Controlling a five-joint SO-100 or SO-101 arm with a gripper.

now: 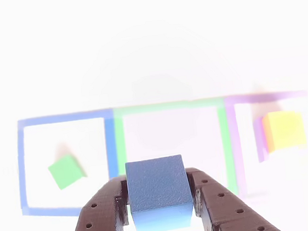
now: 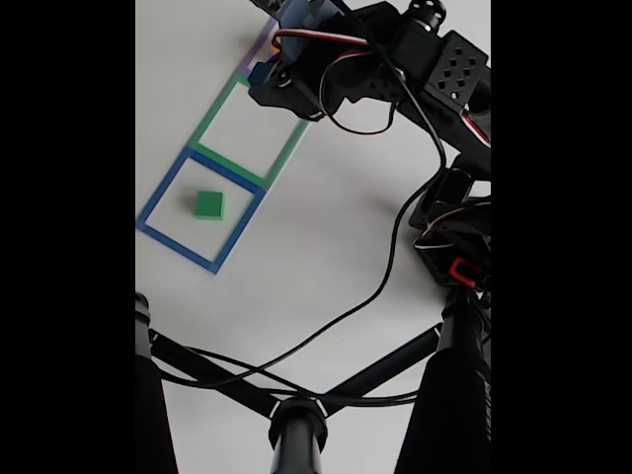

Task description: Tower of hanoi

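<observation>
In the other view my gripper (image 1: 158,193) is shut on the small blue cube (image 1: 156,189), its dark fingers (image 1: 107,219) pressing both sides. The cube sits in front of the near edge of the green square outline (image 1: 167,107). A green cube (image 1: 66,170) lies tilted inside the blue outline (image 1: 61,119) on the left. On the right, an orange cube (image 1: 283,130) stands in the purple outline (image 1: 235,140), with a pale-purple slab edge (image 1: 260,147) showing beside it. In the fixed view the green cube (image 2: 208,204) rests in the blue outline (image 2: 163,193), and the arm (image 2: 395,59) reaches over the far squares.
The three outlines lie side by side on a white table (image 2: 326,247). Black stand legs (image 2: 296,425) and a loose black cable (image 2: 365,296) cross the bottom of the fixed view, near the arm's base (image 2: 454,247).
</observation>
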